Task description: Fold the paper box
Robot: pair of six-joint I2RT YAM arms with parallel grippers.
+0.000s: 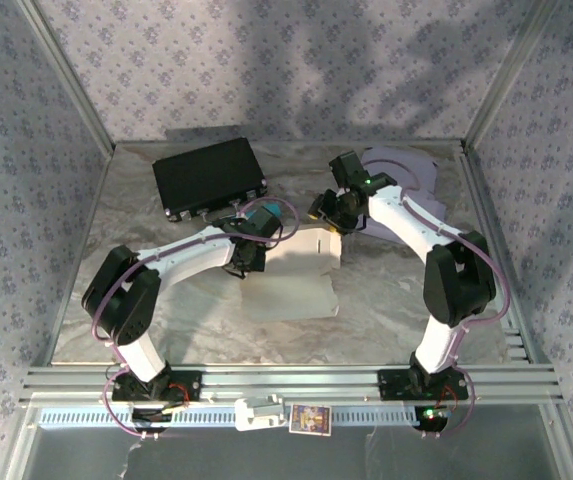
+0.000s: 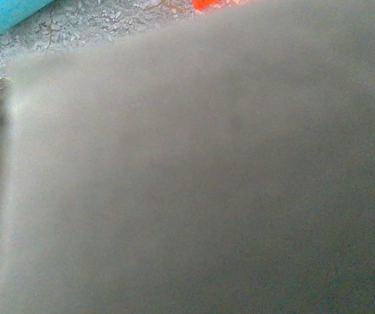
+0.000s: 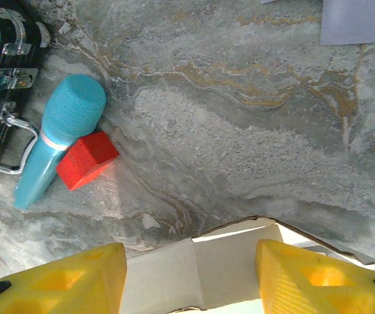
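Left gripper, jaws together, bears on the paper box at the centre of the table from nine o'clock, while the right gripper, jaws apart, straddles the raised flap at one o'clock, best closed squarely along the crease.

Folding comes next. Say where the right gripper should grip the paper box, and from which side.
On the paper box, probably the thin upright far wall, taken from above: its top edge lies between the fingers of the open right gripper, thin enough to pinch.
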